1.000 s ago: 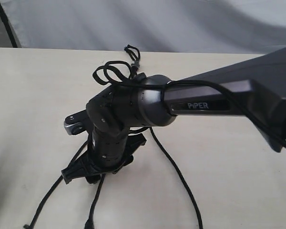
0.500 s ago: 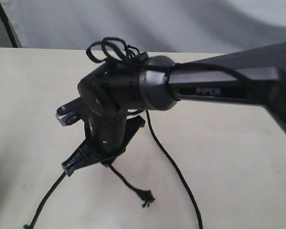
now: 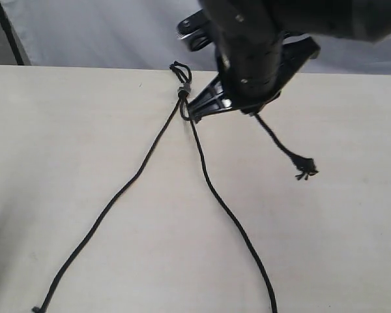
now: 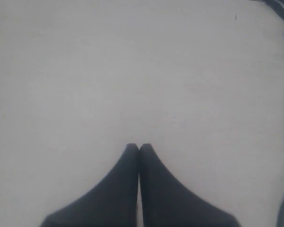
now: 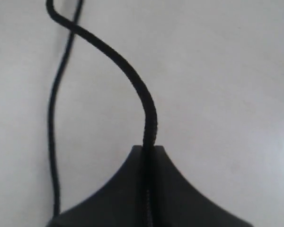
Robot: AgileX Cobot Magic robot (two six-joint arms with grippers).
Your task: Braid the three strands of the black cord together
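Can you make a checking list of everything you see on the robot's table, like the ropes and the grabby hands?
Surface: pale table, bare apart from the cord.
Job's things: black cord with three strands fanning out from a knot; left strand and middle strand lie flat, not braided; right strand hangs from the right gripper, its frayed tip free.
Clutter: nothing seen.
Grippers: right gripper jaws shut on a strand; left gripper jaws shut, holding nothing, over bare table.
Cables: nothing seen for sure.
Surroundings: grey cloth backdrop behind the table.

Knot at table far edge; strands fan nearward.
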